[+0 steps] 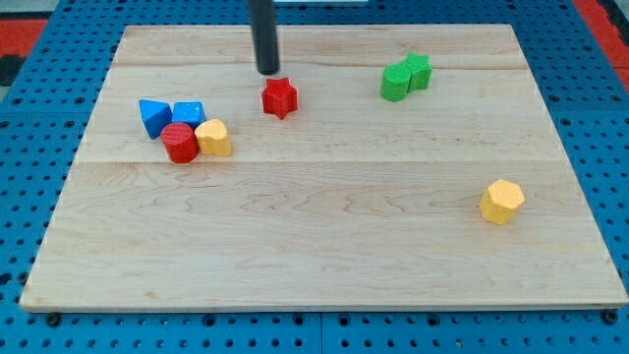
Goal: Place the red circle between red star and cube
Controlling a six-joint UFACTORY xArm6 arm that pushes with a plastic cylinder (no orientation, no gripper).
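Right, the wooden board (324, 265) fills the view, and my tip (267, 71) stands on it toward the far side, just left of and behind the red star (279, 97) — close, though I can't tell if it touches. No hand to spread or pinch here: the arm ends in a plain rod, nothing held.

Over on the left sits a tight cluster: the red circle (180, 142) at the near edge, a yellow block (213, 138) touching its right side, a blue cube (189, 113) just behind, and a blue block (153, 117) further left. Far right, two green blocks (405, 77) huddle together; near right, a lone yellow block (502, 201).

So the circle is beside the cube already but not on the line to the star. My judgement: bring the tip round to the circle's near-left side and nudge it toward the gap between cube and star — slowly, since the yellow neighbour sits in that path and could get shoved along, or knock the star away.
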